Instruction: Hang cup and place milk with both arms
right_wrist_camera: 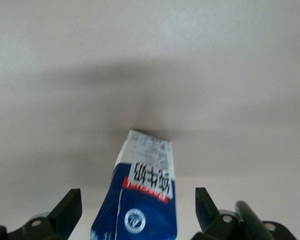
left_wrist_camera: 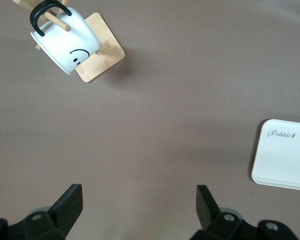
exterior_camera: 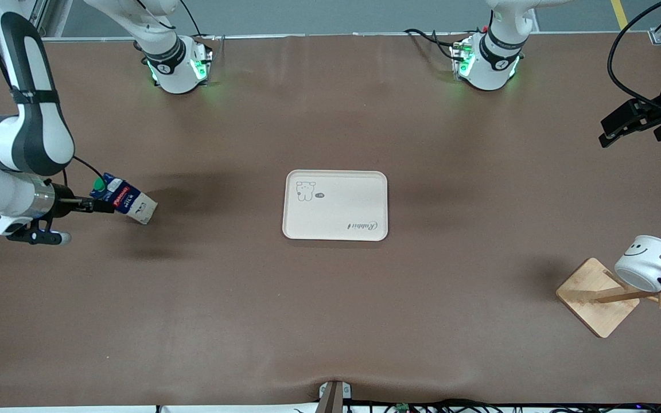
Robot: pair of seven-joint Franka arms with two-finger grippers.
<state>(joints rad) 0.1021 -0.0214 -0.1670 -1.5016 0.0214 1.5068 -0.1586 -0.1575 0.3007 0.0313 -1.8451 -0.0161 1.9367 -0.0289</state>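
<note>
At the lower right of the front view the cup (exterior_camera: 649, 268) already hangs by its black handle on a peg of the wooden rack (exterior_camera: 600, 298), mouth tilted down, so half of the job looks done. The left gripper (exterior_camera: 634, 123), at the upper right edge of that frame, waits in the air over bare table with its 2 fingers spread wide and nothing between them; its wrist view shows the cup at the upper left and a corner of the tray (exterior_camera: 335, 204) at the right edge. The milk (exterior_camera: 124, 199) is at the middle left of the front view, standing upright with its green cap on top, and the right gripper (exterior_camera: 98, 205) has its fingers apart on either side of the carton's upper part, not clamped. The pale base touches the table. The tray, in the centre of the frame, is well apart from the carton and bare. The risk I see lies in the grip: closing on the carton near its top could make it pivot or slip out, and setting it down askew on the tray could tip it over.
</note>
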